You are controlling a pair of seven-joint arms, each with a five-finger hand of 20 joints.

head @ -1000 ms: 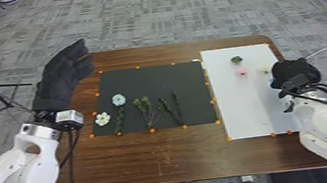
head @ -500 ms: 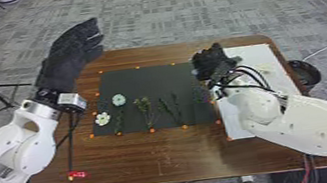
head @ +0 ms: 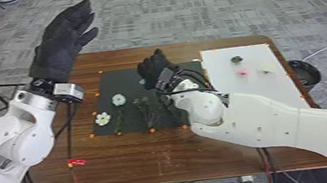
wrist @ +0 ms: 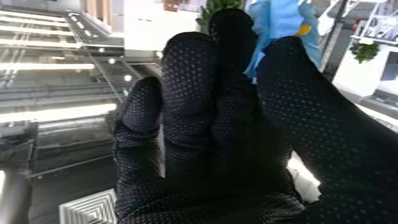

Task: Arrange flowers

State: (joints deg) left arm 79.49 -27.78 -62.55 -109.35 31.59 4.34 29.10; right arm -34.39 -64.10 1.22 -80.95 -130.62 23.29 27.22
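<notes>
The blue flower (wrist: 275,17) is in the right hand (head: 154,69), nipped between thumb and finger, the hand's other fingers nearly straight. In the head view, with twelve at the far edge, that hand is over the dark mat (head: 124,79), at twelve o'clock from its middle. Lying on the mat are a pale blue flower (head: 119,100) at nine o'clock, a white flower (head: 102,119) at eight, and green stems (head: 147,112) around six.

The white sheet (head: 259,93) lies just beside the mat, at three o'clock. Near its far end are a dark bloom (head: 236,60) and, closer in, a pink bloom (head: 243,72) with a cream bloom (head: 266,72) at three o'clock from it. A black bin (head: 306,75) stands past the table (head: 132,159), at three. The left hand (head: 60,44) is raised at eleven o'clock from the mat, open and holding nothing.
</notes>
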